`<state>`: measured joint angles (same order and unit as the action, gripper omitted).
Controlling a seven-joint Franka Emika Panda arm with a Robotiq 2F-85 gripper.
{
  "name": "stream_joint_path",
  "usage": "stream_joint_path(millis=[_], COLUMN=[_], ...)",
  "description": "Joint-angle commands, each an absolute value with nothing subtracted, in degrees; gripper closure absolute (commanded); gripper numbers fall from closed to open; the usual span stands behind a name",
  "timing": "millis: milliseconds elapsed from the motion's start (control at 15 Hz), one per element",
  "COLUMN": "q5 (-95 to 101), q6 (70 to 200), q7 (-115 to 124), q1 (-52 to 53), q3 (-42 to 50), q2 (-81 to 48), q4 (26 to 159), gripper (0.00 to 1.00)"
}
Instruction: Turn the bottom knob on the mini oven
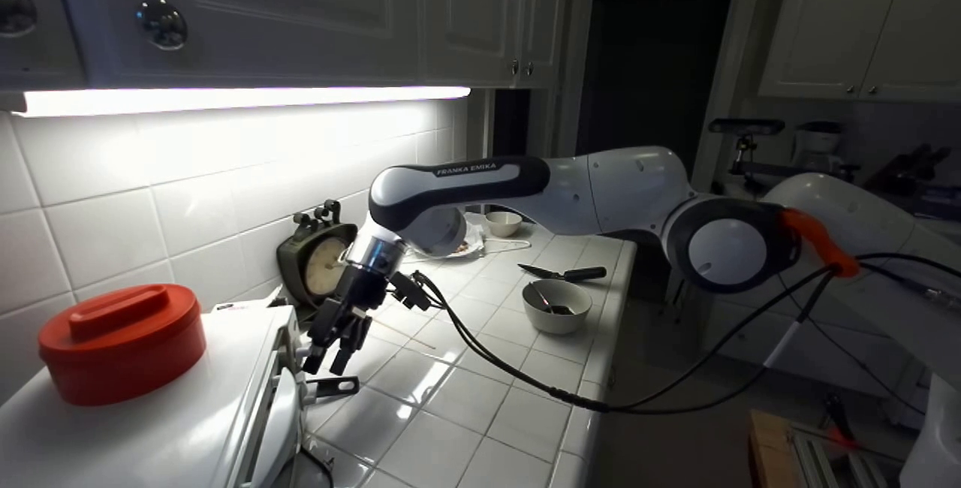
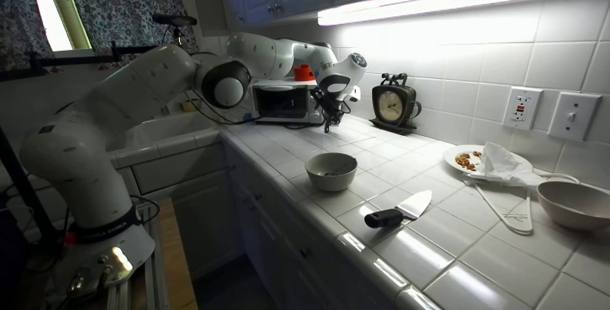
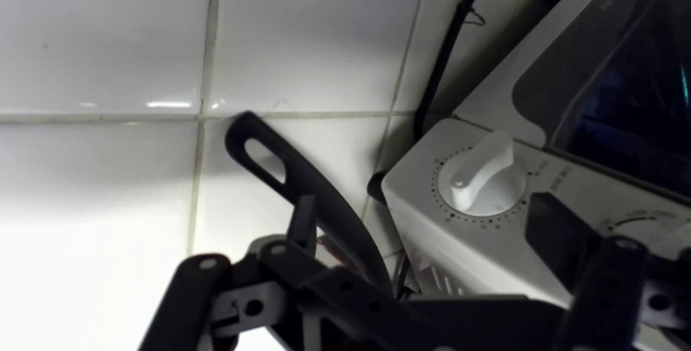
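Mini oven: one, boxy, metal-looking, at the far end of the tiled table in an exterior view, with a red lidded pot on its top. Part wanted: bottom knob, white, round-based, a raised bar across it, ringed by printed marks; judged the bottom one as it sits nearest the table end of the control panel. Probable make: hard plastic, light, stiff, smooth enough to slip under a loose pinch. Where I should take hold: the two flat sides of the raised bar, with my wrist lined up on the knob's axis, so that the turn becomes a plain roll; the round base would give poorer purchase. My end effector: fingers wide apart, clamped on nothing; in the wrist view one finger overlaps the panel between this knob and a second knob, blurred and cut off at the edge; whether I touch anything, I cannot tell. Cautions: the knob's fixing is likely the fragile point, so no prying sideways and no forcing past a stop; the oven, probably of modest weight, could skid on the glossy table if I press hard. Adjacent: one slotted black handle, lying beside the oven.
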<state>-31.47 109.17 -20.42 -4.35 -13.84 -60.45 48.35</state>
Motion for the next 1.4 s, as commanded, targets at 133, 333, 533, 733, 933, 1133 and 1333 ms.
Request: stream_joint_path(millis=[133, 333, 533, 733, 933, 1133, 1333], q5=[-25.68, -21.59, -17.72, -14.07, -10.06, -5.68, -1.69], q6=[116.58, 122.85, 128.89, 132.74, 132.59, 132.25, 133.24], q7=[-23.32, -24.91, -25.33, -22.61, -17.79, -7.55, 1.86], q1=[-2.71, -1.93, -1.18, 0.15, 1.93, 4.92, 7.53], q3=[-12.25, -11.67, -11.30, -10.21, -8.22, -5.34, -3.87], q2=[-51.49, -45.98, -40.62, -34.42, -27.98, -21.62, -15.63], q4=[58.96, 66.57, 73.54, 80.61, 87.73, 95.55, 103.92], gripper=[0.00, 0.00, 0.00, 0.00, 0.00, 0.00, 0.00])
